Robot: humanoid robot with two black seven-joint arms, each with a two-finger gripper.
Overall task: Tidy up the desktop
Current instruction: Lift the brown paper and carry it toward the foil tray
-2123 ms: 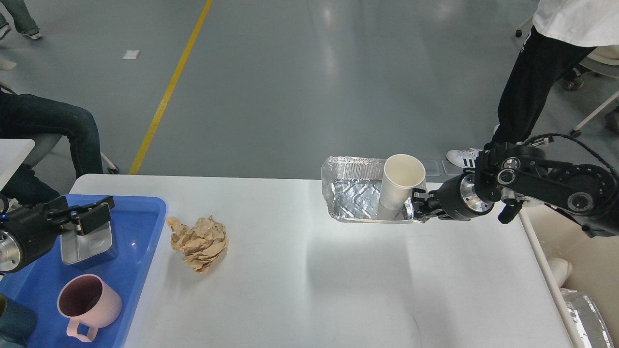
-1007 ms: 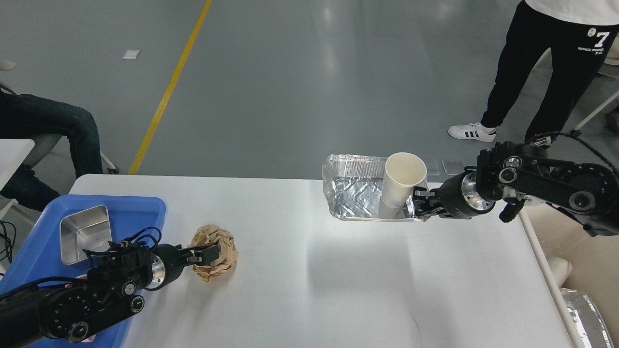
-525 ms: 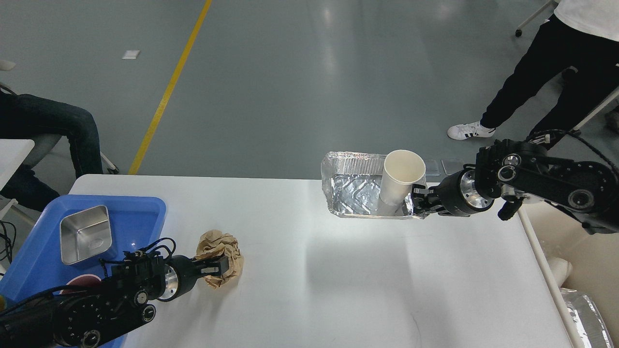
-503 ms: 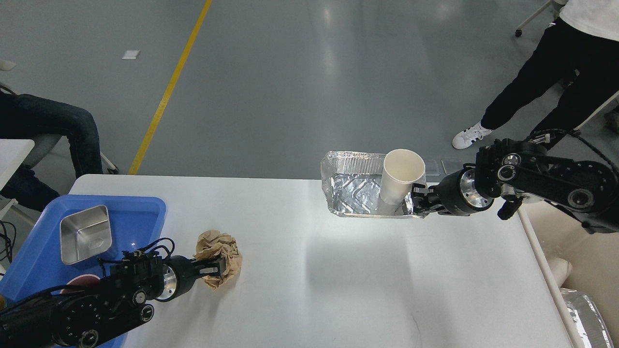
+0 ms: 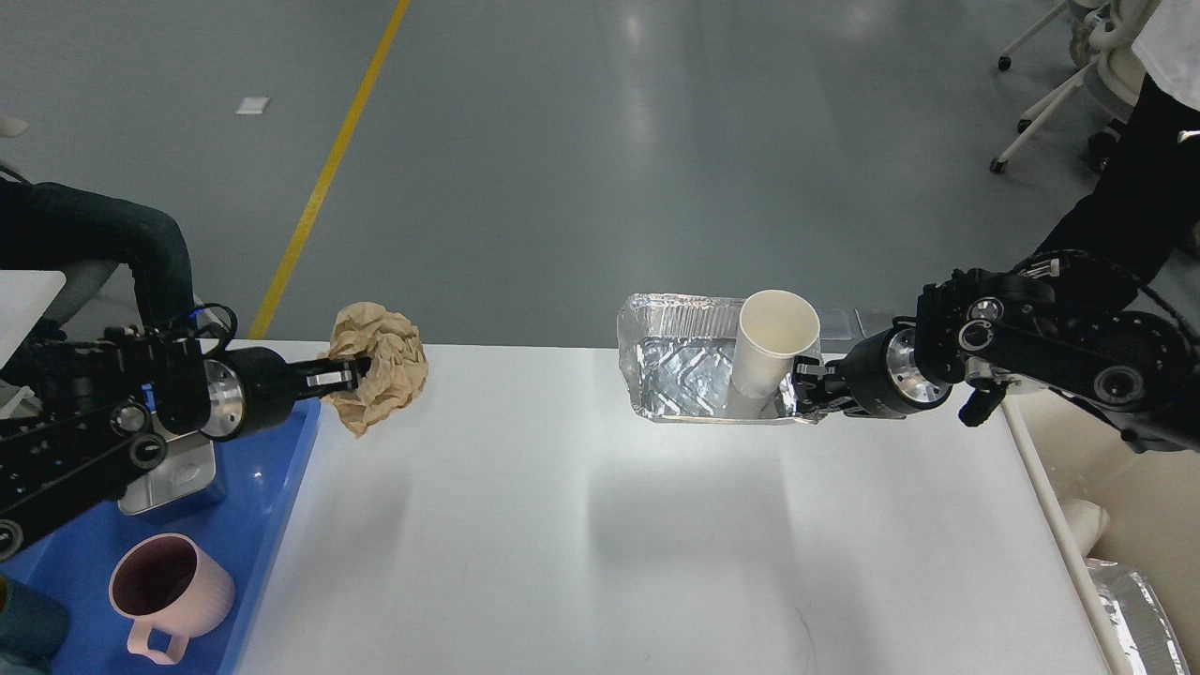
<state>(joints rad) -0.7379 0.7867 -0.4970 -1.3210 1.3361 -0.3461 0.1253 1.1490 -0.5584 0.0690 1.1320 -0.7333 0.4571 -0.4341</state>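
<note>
The white desktop (image 5: 600,544) fills the lower view. My left gripper (image 5: 349,375) is shut on a crumpled brown paper ball (image 5: 384,361) and holds it in the air above the desktop's far left part. My right gripper (image 5: 804,394) is shut on the right rim of a foil tray (image 5: 680,375), held above the desktop's right half. A white paper cup (image 5: 771,352) stands tilted inside the foil tray, next to the right gripper.
A blue tray (image 5: 272,506) at the left holds a steel dish (image 5: 173,478), partly hidden by my left arm, and a pink mug (image 5: 169,595). A beige bin (image 5: 1144,525) with foil inside stands off the right edge. People stand or sit beyond the table.
My left gripper closed on the paper ball on the desktop and has lifted it up and to the left. The foil tray with the cup has barely moved. The person at right moved further right.
</note>
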